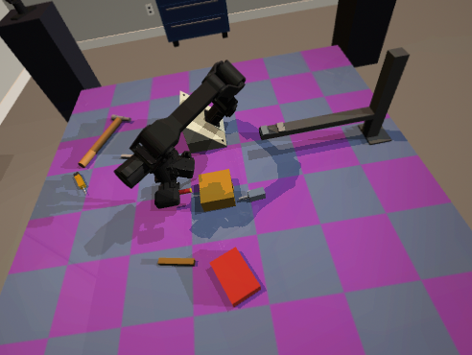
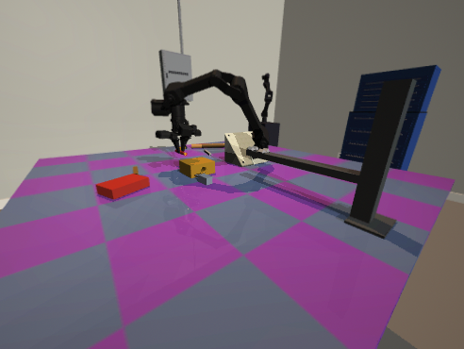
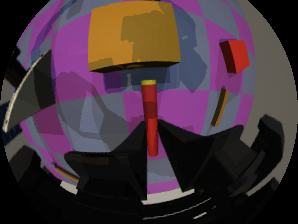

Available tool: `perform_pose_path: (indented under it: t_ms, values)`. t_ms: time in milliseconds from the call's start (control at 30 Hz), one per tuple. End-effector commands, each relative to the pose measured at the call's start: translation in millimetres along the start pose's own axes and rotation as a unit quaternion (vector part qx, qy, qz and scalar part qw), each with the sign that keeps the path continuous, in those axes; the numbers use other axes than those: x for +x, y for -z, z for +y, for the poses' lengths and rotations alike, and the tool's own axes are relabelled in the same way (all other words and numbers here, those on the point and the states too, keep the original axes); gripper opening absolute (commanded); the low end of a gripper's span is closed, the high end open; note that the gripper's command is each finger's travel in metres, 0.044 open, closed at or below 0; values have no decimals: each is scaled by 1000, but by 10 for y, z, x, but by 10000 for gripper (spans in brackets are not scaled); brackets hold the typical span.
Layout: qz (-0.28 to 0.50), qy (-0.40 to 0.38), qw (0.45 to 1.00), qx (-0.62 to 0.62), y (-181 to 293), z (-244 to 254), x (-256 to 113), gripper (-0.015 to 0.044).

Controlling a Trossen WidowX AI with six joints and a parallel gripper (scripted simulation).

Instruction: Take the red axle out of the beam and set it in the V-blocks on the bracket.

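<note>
Checkered table [image 1: 307, 249] [image 2: 179, 283] [image 3: 75, 65]—red block [image 1: 235, 276] [image 2: 123, 187] [image 3: 238, 56], yellow beam [image 1: 216, 188] [image 2: 197, 167] [image 3: 134, 35], hammer [image 1: 102, 140] [image 2: 207, 145].

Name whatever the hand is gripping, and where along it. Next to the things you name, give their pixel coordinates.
The red axle [image 1: 184, 191] [image 2: 184, 153] [image 3: 150, 102], held by the hand [image 1: 179, 193] [image 2: 181, 152] [image 3: 150, 123] toward the end farther from its yellow tip.
</note>
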State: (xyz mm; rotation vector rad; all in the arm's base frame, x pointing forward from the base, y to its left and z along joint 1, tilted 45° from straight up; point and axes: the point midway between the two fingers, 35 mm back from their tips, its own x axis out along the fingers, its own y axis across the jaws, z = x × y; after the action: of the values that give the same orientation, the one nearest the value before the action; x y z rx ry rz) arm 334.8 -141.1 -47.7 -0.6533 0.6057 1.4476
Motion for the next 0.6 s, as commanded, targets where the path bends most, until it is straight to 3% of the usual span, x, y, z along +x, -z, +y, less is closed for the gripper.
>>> perform_pose_path:
  t_ms: [0, 567]
  values:
    - [2, -1, 1000, -2, 20, -19, -142, 0]
    - [1, -1, 1000, 1, -7, -45, -772, 0]
